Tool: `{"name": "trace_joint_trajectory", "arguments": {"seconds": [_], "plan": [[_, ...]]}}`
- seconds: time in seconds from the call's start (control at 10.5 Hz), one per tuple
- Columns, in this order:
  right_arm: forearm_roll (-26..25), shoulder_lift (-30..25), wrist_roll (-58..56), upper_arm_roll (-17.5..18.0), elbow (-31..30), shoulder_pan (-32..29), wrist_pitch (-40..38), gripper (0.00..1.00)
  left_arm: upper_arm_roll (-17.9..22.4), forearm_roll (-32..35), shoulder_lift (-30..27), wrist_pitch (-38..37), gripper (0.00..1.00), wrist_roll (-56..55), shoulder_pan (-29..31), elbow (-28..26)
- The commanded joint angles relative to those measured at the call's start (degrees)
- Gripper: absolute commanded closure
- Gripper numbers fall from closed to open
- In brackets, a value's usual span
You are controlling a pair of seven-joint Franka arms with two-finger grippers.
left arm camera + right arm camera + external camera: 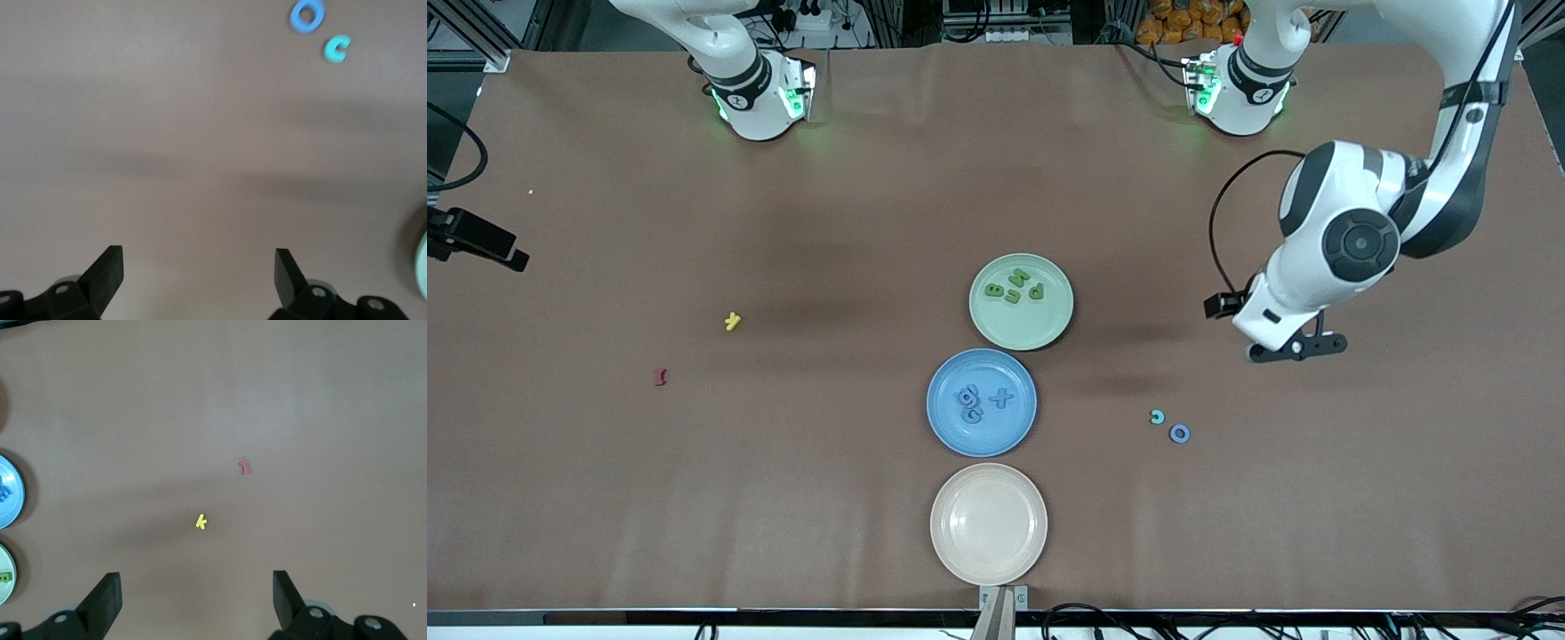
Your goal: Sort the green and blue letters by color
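Note:
Several olive green letters [1015,287] lie on the pale green plate [1049,333]. Several medium blue characters, a plus sign [1002,398] among them, lie on the blue plate [960,436], which is nearer the front camera. My left gripper [1294,347] hangs open and empty over bare table toward the left arm's end, and its own view [200,267] shows nothing between the fingers. My right gripper [197,593] is open and empty, high over the table; it is at the left edge of the front view.
A blue O ring [1179,433] and a teal C [1157,416] lie on the table near the left gripper, also in the left wrist view [307,15]. A yellow K-like piece [733,321] and a dark red I-like piece [661,377] lie toward the right arm's end. A beige plate [988,523] sits nearest the camera.

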Motion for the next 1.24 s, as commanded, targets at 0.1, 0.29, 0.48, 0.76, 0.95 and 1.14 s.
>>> {"name": "trace_joint_trajectory", "arguments": {"seconds": [0.1,0.29,0.48,0.76,0.95,1.14], "plan": [[0.43,-0.32,-0.54,-0.15,-0.12,0.15,-1.02,0.0,0.1,-3.03,-11.76,4.99,0.0,2.4,-0.57,-14.83],[0.43,-0.5,-0.45,-0.15,-0.03,0.15,-0.5,0.0,0.27,-3.2,-14.76,7.29,0.0,4.67,-0.4,-16.37],[0.6,-0.58,-0.19,-0.15,0.06,0.24,-0.23,0.0,3.16,-3.38,-17.57,6.77,0.0,7.67,-0.66,-14.18],[0.69,-0.76,-0.54,-0.06,0.06,-0.11,-0.4,0.0,4.58,-5.13,-18.64,4.41,0.0,7.5,-0.66,-6.2],[0.6,-0.85,-0.54,0.37,0.15,-0.2,-0.84,0.0,4.58,-4.79,-18.2,2.38,0.0,7.67,-0.83,-1.09],[0.52,-1.02,-0.54,0.82,0.15,-0.2,-1.02,0.0,4.58,-5.48,-17.94,-3.57,0.0,8.02,-0.66,3.74]]}}
